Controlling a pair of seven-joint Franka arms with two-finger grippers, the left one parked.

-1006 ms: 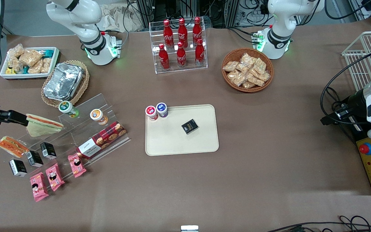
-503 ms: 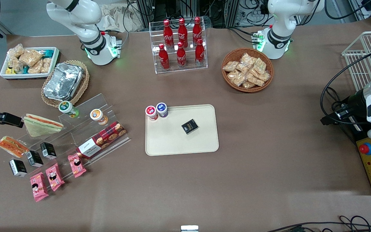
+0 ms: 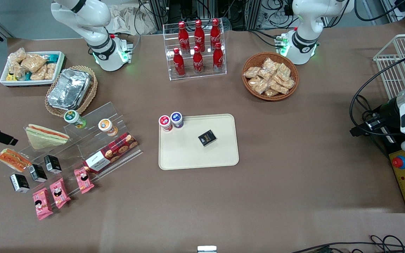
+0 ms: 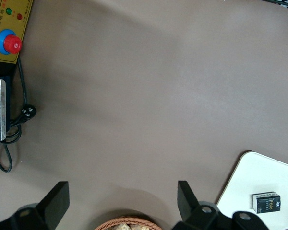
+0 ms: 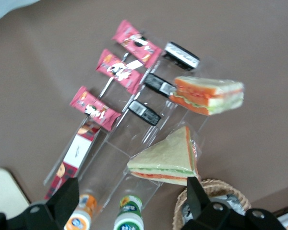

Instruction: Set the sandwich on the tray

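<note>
The sandwich [image 3: 12, 160] [image 5: 209, 95] is a small clear-wrapped wedge with orange-red and green filling, lying on the low step of a clear acrylic stand [image 3: 83, 140]. The cream-beige tray [image 3: 188, 156] [image 4: 249, 177] lies mid-table, holding a small black box [image 3: 207, 137] and two small cups at its rim. My gripper [image 3: 4, 137] [image 5: 130, 186] hovers open at the working arm's end of the table, a little farther from the front camera than the sandwich, with nothing between its fingers. It is apart from both the sandwich and the stand.
A larger pale triangular sandwich [image 3: 46, 136] [image 5: 165, 160] sits on the stand next to two small cups, a biscuit box, black boxes and pink packs. A foil tray in a wicker basket [image 3: 70, 89], a snack bin [image 3: 32, 67], a cola rack [image 3: 197, 47] and a snack basket [image 3: 270, 76] stand farther back.
My gripper has drawn back from the pale triangular sandwich toward the working arm's end of the table. That sandwich has not shifted; nothing else moved.
</note>
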